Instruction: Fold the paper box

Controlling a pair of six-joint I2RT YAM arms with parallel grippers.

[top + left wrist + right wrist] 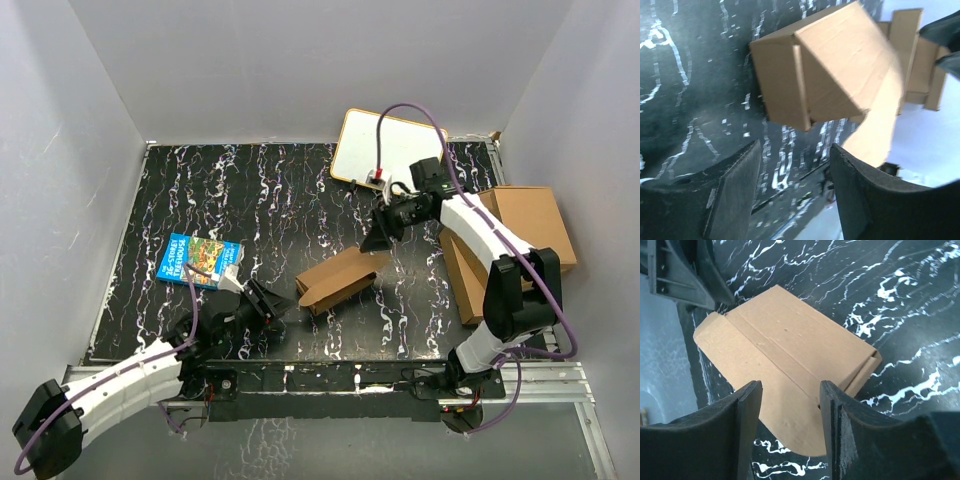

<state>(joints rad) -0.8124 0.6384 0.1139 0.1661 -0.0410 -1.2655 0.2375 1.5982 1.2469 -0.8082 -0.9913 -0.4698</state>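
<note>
The paper box [340, 278] lies on the black marbled table [250, 200], a small brown cardboard piece folded into a shallow closed shape with one rounded flap sticking out. My left gripper [275, 305] sits just off its left end, open and holding nothing. In the left wrist view the box [825, 75] is ahead of the open gripper [795, 150], apart from the pads. My right gripper [378, 235] hovers off the box's upper right end, also open. In the right wrist view the box [790, 350] lies beyond the empty gripper [790, 385], its rounded flap nearest.
A blue picture book [198, 260] lies to the left of the box. A white board [385, 148] leans at the back. A pile of larger brown cardboard boxes [520, 245] fills the right side, beside the right arm. White walls close in the table.
</note>
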